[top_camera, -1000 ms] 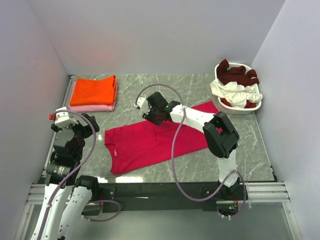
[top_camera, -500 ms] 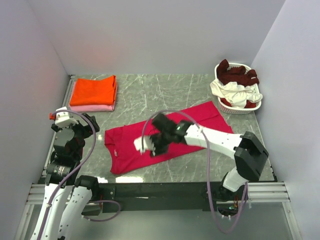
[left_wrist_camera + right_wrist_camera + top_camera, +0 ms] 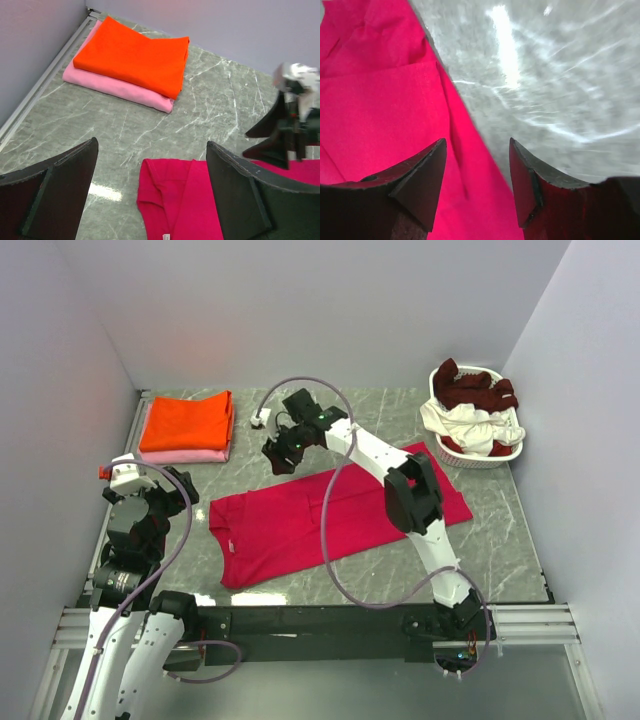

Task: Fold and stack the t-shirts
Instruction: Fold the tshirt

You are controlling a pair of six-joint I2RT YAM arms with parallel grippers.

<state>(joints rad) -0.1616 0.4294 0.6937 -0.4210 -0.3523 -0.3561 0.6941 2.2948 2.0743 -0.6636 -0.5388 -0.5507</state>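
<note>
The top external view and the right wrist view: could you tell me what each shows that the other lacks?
Only the top external view shows the orange t-shirt on the pale pink t-shirt, and the white laundry basket holding the maroon t-shirt and white t-shirt. Only the right wrist view shows the gap between the right jaws, open and empty. Both show the crimson-pink t-shirt on the marble table.

Robotics laboratory test cell: a grey marble-patterned tabletop (image 3: 330,420) boxed in on three sides by plain pale panels (image 3: 300,310), with a left arm (image 3: 135,530) and a right arm (image 3: 375,452), both trailing cables, bolted to an aluminium extrusion frame (image 3: 530,618) along its near edge.
</note>
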